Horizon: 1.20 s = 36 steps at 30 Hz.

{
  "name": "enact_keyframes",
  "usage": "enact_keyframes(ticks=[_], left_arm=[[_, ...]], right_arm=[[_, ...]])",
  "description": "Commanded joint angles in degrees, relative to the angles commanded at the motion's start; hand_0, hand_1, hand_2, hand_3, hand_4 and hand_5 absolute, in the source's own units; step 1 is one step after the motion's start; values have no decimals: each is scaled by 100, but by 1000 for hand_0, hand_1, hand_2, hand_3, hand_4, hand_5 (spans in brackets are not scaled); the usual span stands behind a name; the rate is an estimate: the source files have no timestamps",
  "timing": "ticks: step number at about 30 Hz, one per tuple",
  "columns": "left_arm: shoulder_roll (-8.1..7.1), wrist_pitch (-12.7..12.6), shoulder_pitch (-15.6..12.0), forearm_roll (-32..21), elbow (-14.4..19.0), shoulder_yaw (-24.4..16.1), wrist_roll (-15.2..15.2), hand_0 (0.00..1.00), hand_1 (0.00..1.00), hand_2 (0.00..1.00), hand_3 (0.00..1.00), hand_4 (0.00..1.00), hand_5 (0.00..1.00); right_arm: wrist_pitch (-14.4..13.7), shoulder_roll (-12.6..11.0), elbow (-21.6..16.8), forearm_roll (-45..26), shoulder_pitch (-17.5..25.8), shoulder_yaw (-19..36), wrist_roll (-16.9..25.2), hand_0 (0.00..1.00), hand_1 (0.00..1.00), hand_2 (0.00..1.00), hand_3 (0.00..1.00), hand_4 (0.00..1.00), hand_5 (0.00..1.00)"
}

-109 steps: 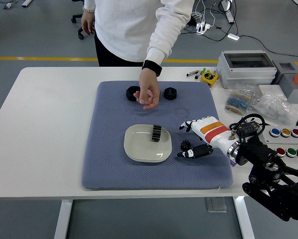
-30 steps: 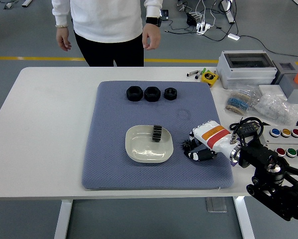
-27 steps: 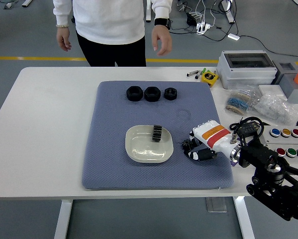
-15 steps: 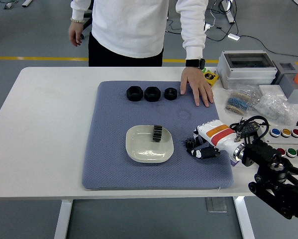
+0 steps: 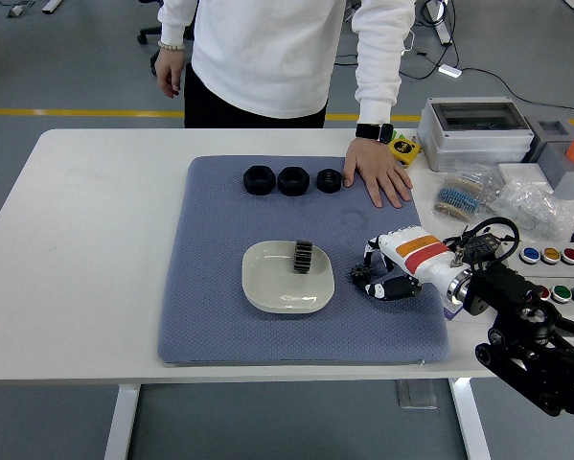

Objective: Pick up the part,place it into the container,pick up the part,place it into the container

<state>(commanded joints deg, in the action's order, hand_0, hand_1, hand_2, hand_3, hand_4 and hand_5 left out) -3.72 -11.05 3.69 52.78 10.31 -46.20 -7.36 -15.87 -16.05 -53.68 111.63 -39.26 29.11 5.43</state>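
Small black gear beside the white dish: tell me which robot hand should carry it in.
Right. The white right hand is curled around the small black gear on the blue mat, just right of the white dish. No left hand shows.

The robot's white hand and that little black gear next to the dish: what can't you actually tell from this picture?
- Head view: whether the right hand truly grips the small gear; its curled fingers cover the contact.
- The gear's teeth and right side: too small, partly hidden by the fingers.
- Left hand: out of frame.
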Motion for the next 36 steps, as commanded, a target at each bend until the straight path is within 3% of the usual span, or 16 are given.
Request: enact_keyframes(ticks=[13, 14, 15, 25, 26, 31, 32, 36], left_arm=[[8, 1, 3, -14, 0, 6, 0, 766, 719, 696, 587, 648, 618], [8, 1, 3, -13, 0, 5, 0, 765, 719, 695, 587, 647, 616], [9, 0, 4, -11, 0, 3, -1, 765, 719, 695, 587, 647, 616], [10, 6, 0, -8, 0, 2, -3, 766, 719, 694, 586, 647, 616], [10, 7, 0, -9, 0, 3, -3, 765, 719, 692, 586, 647, 616], [12, 5, 5, -44, 0, 32, 1, 765, 719, 692, 586, 647, 616], [12, 5, 5, -46, 0, 32, 2, 766, 719, 693, 587, 647, 616], [15, 4, 8, -49, 0, 34, 2, 766, 719, 693, 587, 647, 616]], right_arm=[[233, 68, 9, -50, -12, -202, -15, 60, 167, 346, 504, 800, 522], [248, 71, -1, -58, -14, -203, -12, 111, 235, 384, 504, 820, 519], [258, 74, -11, -64, -17, -203, -10, 111, 235, 384, 504, 820, 519], [89, 98, -13, -153, -43, -229, 25, 107, 236, 379, 494, 828, 528], [62, 104, 0, -169, -44, -240, 34, 85, 198, 334, 480, 809, 560], [-28, 137, 94, -209, -46, -290, 75, 85, 198, 334, 480, 809, 560], [-32, 139, 103, -211, -47, -296, 80, 52, 130, 249, 438, 791, 564], [-70, 149, 139, -216, -42, -318, 110, 52, 130, 249, 438, 791, 564]])
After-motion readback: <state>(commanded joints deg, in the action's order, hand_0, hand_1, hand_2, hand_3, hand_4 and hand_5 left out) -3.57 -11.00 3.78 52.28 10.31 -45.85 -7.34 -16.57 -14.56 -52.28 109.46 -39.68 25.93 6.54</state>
